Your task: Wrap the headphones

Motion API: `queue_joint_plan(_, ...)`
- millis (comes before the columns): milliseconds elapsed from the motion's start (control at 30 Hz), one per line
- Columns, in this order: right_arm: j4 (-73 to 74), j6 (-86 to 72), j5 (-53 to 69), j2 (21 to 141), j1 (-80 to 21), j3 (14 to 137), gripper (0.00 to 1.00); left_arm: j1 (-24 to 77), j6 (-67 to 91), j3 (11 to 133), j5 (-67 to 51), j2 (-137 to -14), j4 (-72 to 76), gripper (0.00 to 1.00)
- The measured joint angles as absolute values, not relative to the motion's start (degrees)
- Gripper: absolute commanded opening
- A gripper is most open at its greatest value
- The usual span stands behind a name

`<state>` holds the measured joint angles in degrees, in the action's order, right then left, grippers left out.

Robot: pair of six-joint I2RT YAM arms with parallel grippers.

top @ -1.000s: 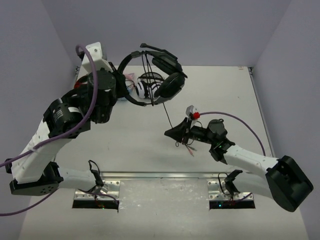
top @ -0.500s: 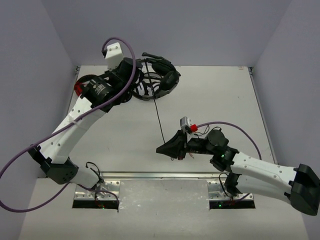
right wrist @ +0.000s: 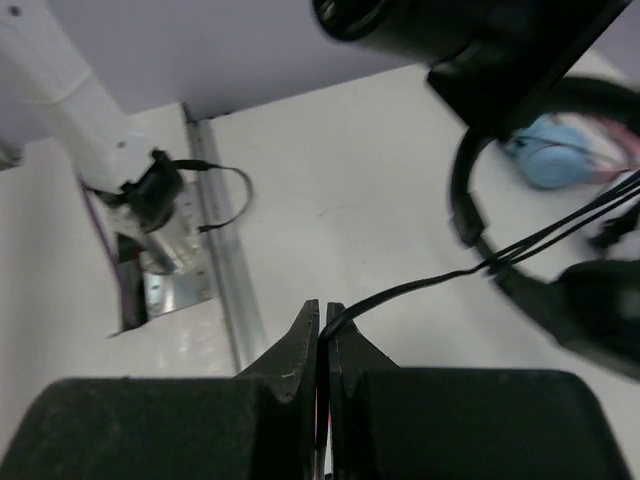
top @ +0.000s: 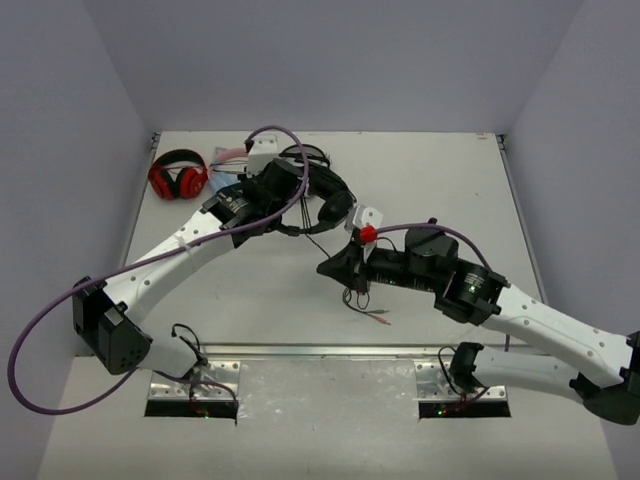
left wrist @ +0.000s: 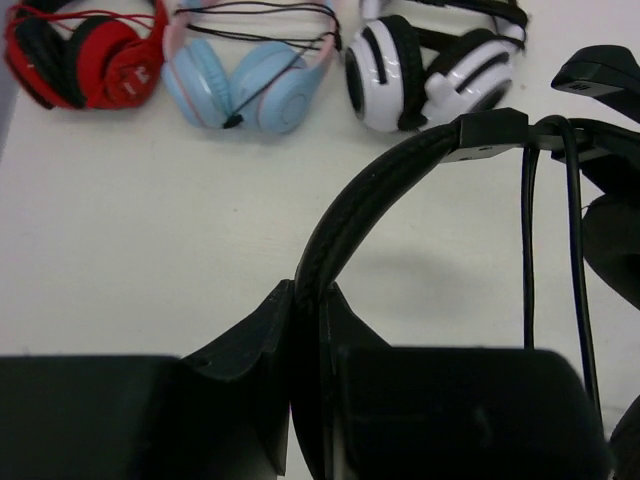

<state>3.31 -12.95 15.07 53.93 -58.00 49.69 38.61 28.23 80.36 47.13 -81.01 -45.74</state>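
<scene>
I work in a robotics lab test cell: a bare white surface (top: 450,190) boxed by plain lilac walls (top: 330,60) at 9, 12 and 3 o'clock. A metal mounting rail (top: 330,351) at 6 o'clock carries my 2 arm bases (top: 462,365), and purple cabling (top: 268,128) loops off me.

Red-and-black headphones (left wrist: 85,55), pale blue headphones with pink trim (left wrist: 245,90) and black-and-white headphones (left wrist: 430,80) lie side by side at the far left of a white table (top: 450,180).
</scene>
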Motion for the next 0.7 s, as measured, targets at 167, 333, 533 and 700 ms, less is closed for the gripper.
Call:
queue_joint_plan(167, 12.67, 2.52, -0.12, 57.78, -57.71, 58.67, 0.01, 38.59, 17.78, 71.2, 34.96, -77.19, -34.26, 0.0)
queue_joint_plan(333, 16.6, 11.68, -9.06, 61.95, -53.1, 61.45, 0.08, 42.81, 9.34, 64.93, 29.58, -72.64, -29.71, 0.0)
queue_joint_plan(533, 17.21, 16.73, -10.9, 61.52, -45.12, 61.45, 0.01, 47.07, 5.58, 63.61, 23.68, -67.18, -24.01, 0.0)
queue_joint_plan(700, 16.4, 18.76, -11.05, 62.72, -41.67, 63.31, 0.2, 47.22, 3.31, 63.61, 20.38, -64.49, -21.65, 0.0)
